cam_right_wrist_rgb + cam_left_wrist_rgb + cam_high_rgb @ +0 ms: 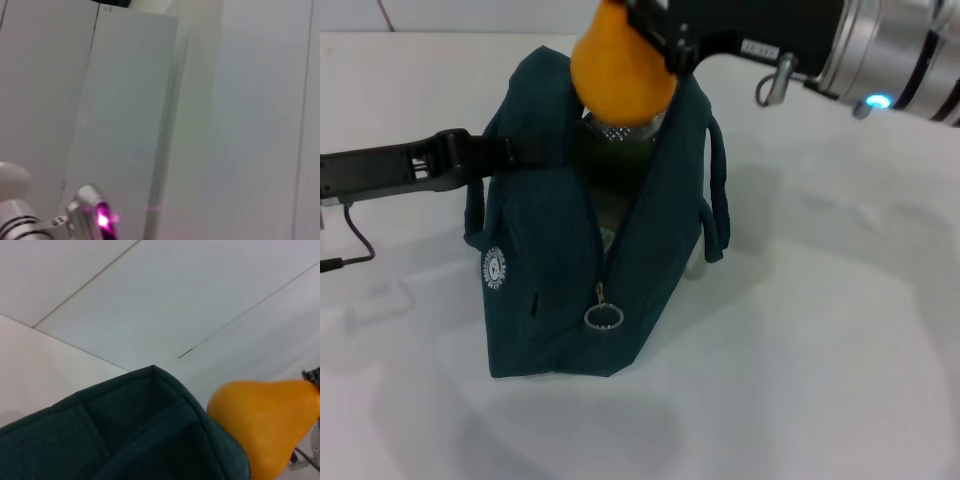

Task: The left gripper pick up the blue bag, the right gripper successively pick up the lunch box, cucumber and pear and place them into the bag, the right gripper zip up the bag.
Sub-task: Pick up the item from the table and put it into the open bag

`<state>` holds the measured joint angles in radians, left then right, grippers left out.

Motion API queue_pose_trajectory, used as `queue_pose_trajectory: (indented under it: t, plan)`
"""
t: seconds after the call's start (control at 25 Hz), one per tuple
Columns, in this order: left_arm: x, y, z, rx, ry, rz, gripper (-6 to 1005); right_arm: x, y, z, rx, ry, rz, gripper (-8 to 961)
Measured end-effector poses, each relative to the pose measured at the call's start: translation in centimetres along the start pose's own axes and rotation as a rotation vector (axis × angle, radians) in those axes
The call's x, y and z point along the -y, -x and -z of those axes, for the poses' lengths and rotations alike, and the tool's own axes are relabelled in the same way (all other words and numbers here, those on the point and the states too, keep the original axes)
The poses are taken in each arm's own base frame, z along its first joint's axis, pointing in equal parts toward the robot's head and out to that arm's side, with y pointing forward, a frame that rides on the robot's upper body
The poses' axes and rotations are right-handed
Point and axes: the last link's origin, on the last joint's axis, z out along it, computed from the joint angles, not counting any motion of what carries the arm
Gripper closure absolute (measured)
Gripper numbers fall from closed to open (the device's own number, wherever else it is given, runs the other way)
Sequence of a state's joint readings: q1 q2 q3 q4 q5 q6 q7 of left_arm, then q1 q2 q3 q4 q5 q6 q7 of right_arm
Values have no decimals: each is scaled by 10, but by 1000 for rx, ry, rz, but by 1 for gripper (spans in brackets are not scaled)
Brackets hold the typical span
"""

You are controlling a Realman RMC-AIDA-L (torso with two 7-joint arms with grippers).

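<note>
I had the left gripper [505, 150] clamped on the left edge of the blue bag's opening, holding its mouth open on the table [820, 330]. The cucumber [610, 155] already sat inside; I could not make out the lunch box. The right gripper [655, 35] held the pear [620, 70] just above the opening. Pear drop and zipping remained. Narrow mouth, tight clearance; open table to the right.

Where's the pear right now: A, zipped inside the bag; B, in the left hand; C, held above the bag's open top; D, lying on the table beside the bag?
C: the right hand holds the pear just over the blue bag's open top.
</note>
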<state>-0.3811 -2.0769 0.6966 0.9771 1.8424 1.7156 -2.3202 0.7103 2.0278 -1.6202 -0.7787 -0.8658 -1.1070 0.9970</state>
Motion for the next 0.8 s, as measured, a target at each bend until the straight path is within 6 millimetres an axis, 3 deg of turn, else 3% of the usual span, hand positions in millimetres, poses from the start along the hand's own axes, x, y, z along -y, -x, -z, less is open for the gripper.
queue_pose_trajectory:
  t: [0.8]
  plan:
    - [5,0,2,-23,-17,-4,949,-12,-30,4,-82,13,-80,804]
